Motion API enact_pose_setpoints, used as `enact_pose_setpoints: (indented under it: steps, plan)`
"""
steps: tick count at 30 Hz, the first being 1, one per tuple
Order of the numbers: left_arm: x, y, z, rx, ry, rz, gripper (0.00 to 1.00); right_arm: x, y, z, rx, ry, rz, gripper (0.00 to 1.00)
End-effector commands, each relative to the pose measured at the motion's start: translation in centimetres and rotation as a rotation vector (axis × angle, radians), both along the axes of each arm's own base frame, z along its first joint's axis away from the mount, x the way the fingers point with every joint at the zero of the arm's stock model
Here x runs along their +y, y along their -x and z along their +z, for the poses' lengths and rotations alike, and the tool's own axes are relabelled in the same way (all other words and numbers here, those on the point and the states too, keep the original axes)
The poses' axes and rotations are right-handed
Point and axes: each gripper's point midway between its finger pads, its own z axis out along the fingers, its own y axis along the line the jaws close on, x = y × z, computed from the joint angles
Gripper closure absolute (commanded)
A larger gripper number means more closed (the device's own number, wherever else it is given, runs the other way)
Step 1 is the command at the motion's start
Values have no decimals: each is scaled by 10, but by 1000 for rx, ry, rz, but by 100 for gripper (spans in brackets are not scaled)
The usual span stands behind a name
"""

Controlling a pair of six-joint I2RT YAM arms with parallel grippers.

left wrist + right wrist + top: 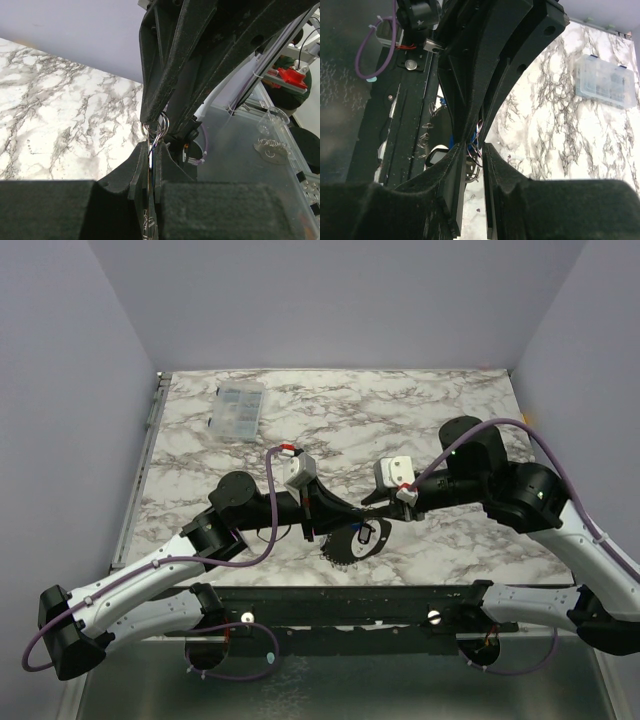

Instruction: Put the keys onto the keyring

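**Keyring Clamped Edge-On, Second Gripper at Its Top**

The grainy black pads of the left gripper [151, 159] were pressed together on the thin edge of the keyring [345, 554]. Its beaded grey rim showed just below both grippers. The right gripper [475, 152] stood with a narrow gap, small bright wire loops [156, 126] at its tips. The veined marble table [420, 420] lay beneath. A clear compartment box [238, 410] sat well apart.

Compartment box [240, 410] sits at the back left of the worktop [450, 400]. Both arms meet front centre: left gripper [151, 152] from the left, right gripper [475, 147] from the right, tips nearly touching. Keyring [338, 556] hangs just under the tips, near the front edge, pinched edge-on between the left fingers [120, 185]. Thin wire loops show at the tips of the right fingers [505, 175].
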Motion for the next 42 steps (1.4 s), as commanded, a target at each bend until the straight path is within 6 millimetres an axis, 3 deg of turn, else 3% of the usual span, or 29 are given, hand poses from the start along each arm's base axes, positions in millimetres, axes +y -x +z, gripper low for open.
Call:
enact_pose_setpoints:
  steps: [1, 11, 15, 19, 23, 34, 42]
  plan:
    - [5, 7, 32, -44, 74, -18, 100, 2, 6, -9, 29, 23, 26, 73]
    - [7, 7, 33, -42, 79, -17, 100, 0, 5, -11, 19, 26, 19, 71]
    - [8, 8, 35, -45, 83, -16, 100, 0, 5, -13, 23, 30, 23, 80]
    - [9, 9, 35, -46, 85, -18, 100, 1, 4, -15, 23, 33, 25, 94]
    - [9, 10, 34, -50, 80, -22, 100, 2, 3, -12, 4, 19, 27, 99]
    - [10, 22, 42, -75, 41, -90, 100, -2, 17, 17, -59, -120, 70, 99]
    - [10, 38, 42, -63, 17, -186, 100, -9, 37, 52, -109, -278, 119, 99]
